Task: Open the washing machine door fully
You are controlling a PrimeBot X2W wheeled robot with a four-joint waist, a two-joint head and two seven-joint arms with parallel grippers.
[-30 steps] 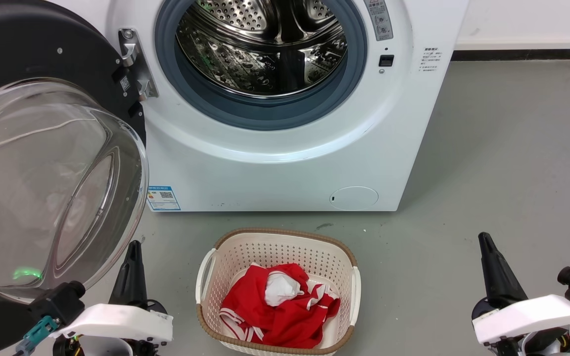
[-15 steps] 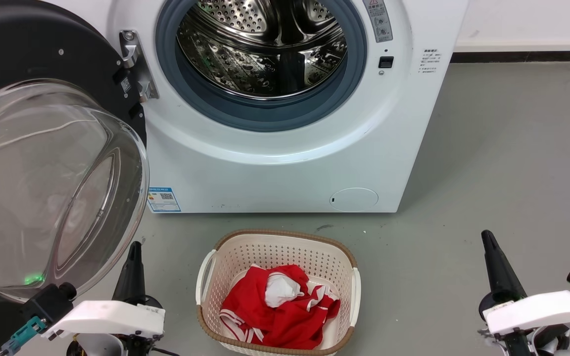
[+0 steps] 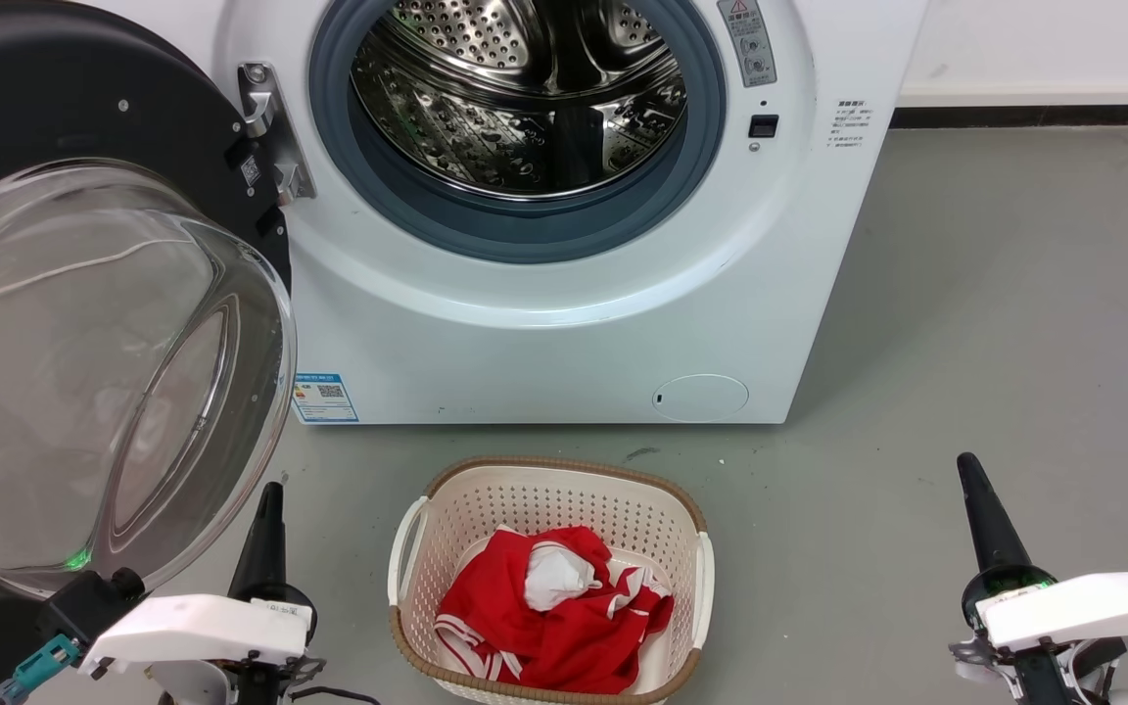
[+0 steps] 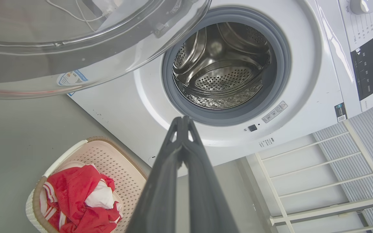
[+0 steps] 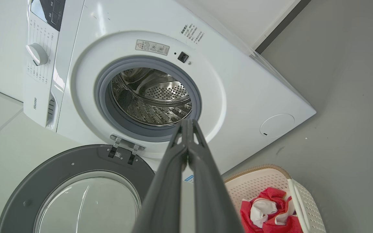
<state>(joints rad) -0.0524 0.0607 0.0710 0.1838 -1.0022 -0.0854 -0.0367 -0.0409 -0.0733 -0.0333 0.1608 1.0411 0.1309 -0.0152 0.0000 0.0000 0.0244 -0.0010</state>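
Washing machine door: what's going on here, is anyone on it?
The washing machine door is swung wide on its hinge, with the drum opening uncovered. Neither gripper touches it. The left gripper is shut and empty near the door's lower edge. The right gripper is shut and empty over the floor on the other side. A basket of red clothes sits before the machine.

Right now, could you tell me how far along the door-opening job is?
Done, it seems: the washing machine door hangs swung wide on its hinge, with the drum opening fully exposed. In hand: nothing; left gripper and right gripper are shut, holding nothing. Left: probably nothing.
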